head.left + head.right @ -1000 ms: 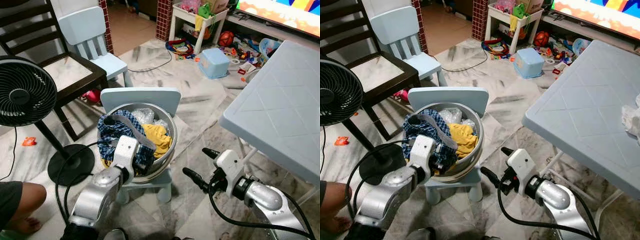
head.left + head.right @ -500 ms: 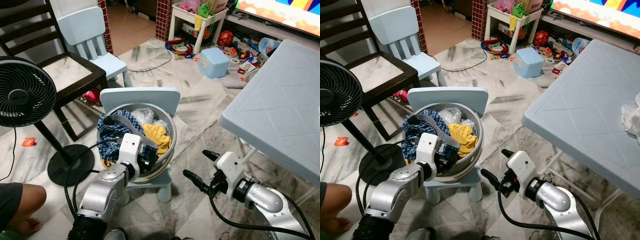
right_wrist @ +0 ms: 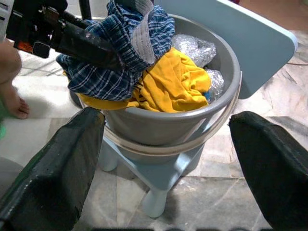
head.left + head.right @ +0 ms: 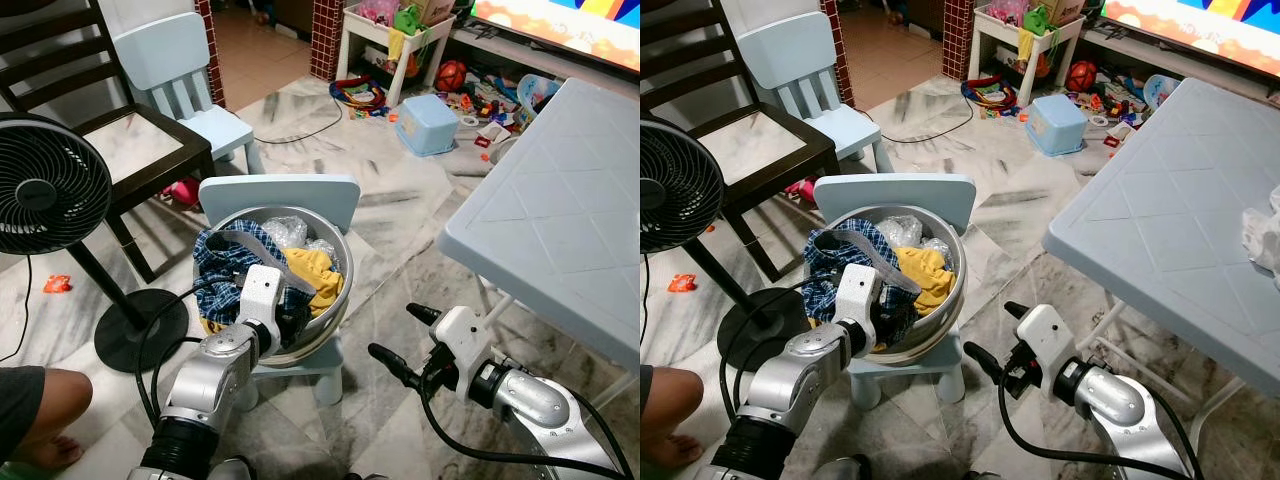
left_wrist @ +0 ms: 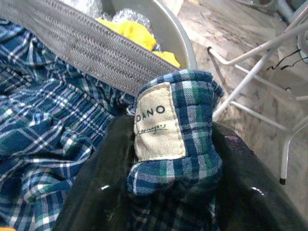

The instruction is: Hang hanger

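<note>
Our left gripper (image 5: 173, 192) grips the blue plaid garment (image 4: 225, 270) in the grey bucket (image 4: 335, 300); we can pick out no hanger.

Head views: the bucket stands on a small blue chair (image 4: 280, 190); our right gripper (image 4: 405, 340) hovers beside it, fingers wide apart, holding nothing.
Left wrist view: both fingers (image 5: 101, 187) pinch a labelled plaid fold.
Right wrist view: yellow cloth (image 3: 168, 82) lies beside the plaid.

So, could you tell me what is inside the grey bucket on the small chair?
The grey bucket holds a blue plaid garment, pinched by the left gripper, a yellow cloth and crinkled clear plastic. Anything beneath is covered.
</note>
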